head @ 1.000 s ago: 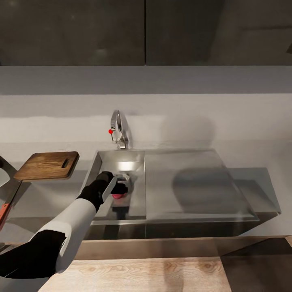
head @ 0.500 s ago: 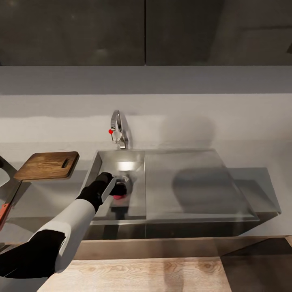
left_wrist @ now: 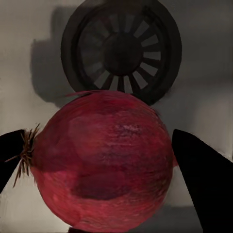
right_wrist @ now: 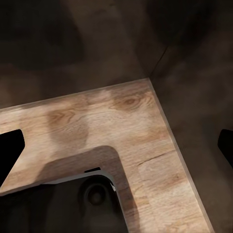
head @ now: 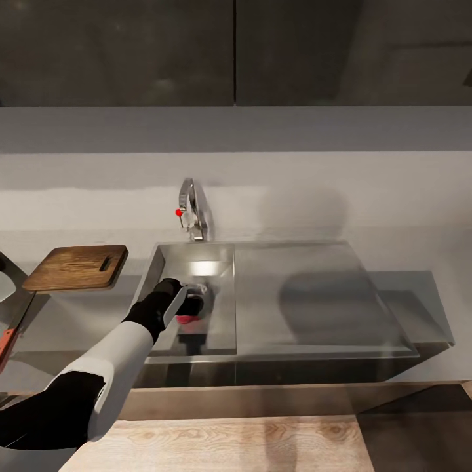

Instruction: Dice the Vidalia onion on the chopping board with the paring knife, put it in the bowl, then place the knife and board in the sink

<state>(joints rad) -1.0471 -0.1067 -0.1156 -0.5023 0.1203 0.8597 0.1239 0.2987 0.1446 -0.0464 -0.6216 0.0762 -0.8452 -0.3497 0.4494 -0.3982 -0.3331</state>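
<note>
The Vidalia onion (left_wrist: 104, 165), dark red with a dry root tuft, sits in the sink (head: 223, 252) basin close to the round drain (left_wrist: 121, 48). My left gripper (head: 192, 307) reaches down into the basin. Its two black fingers (left_wrist: 199, 177) press against opposite sides of the onion (head: 187, 320), so it is shut on it. The brown chopping board (head: 78, 267) lies on the countertop (head: 85, 314) left of the sink. A red-orange strip (head: 5, 344) at the picture's left edge may be the paring knife. My right gripper (right_wrist: 116, 150) hangs open and empty over wooden flooring.
The chrome tap (head: 193, 213) with its red knob stands behind the basin. The flat steel drainboard (head: 314, 295) spreads to the right. A pale wall and dark upper cabinets (head: 236, 52) rise behind. Wooden floor (head: 223, 446) shows below the counter front.
Hardly anything has moved. My left gripper has shifted very slightly around the onion, and a little more red shows beneath it.
</note>
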